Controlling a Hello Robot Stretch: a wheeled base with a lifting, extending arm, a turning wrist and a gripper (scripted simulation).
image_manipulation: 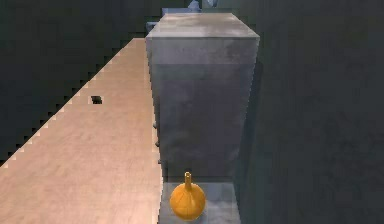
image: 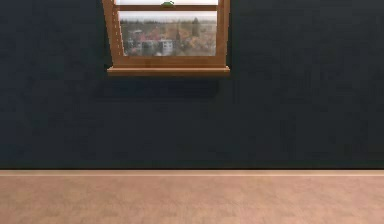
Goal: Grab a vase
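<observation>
Claw state: I cannot tell. Orange vase (image_manipulation: 186, 200) stands on low grey ledge (image_manipulation: 222, 200) at foot of tall grey cabinet (image_manipulation: 200, 90); its place relative to claw I cannot judge. Vase found, I reckon; reach, grasp, lift all left.

window (image: 167, 40), top beyond the forward view's upper edge; dark floor speck (image_manipulation: 96, 99), too small for a name

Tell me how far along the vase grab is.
Done: an orange vase is found, close by in the arm side view, standing on a grey surface by a tall grey cabinet. In hand: lining up, probably. Left: reaching, grabbing and lifting it.
</observation>
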